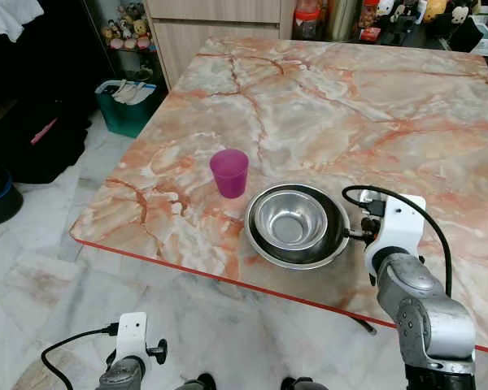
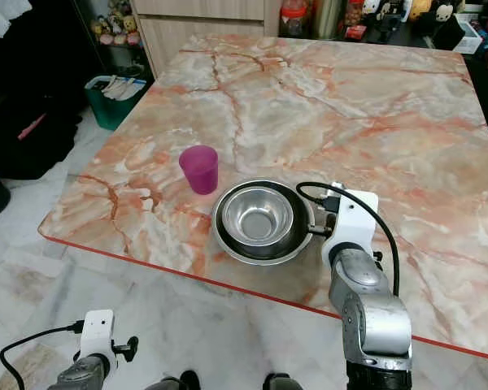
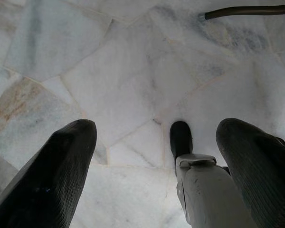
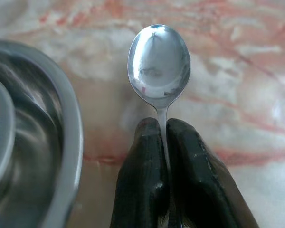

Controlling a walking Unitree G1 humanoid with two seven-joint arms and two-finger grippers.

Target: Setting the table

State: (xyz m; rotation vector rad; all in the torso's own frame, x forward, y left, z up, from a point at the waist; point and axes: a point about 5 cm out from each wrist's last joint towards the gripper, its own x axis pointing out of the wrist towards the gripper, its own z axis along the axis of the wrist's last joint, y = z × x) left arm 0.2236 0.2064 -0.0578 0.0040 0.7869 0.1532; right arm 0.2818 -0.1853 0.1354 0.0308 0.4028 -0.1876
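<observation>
Carefully now: your right gripper [image 4: 162,142] is pinched tight on the thin handle of the spoon [image 4: 159,66], whose bowl juts out just above the desk [image 1: 325,97], right beside the nested steel bowls [image 1: 297,226]. Let go too high and it may bounce or roll; drift sideways and it clips the bowl rim. The pink cup [image 1: 229,172] stands just beyond. Your left gripper [image 3: 156,166] hangs wide open and empty over the floor.
</observation>
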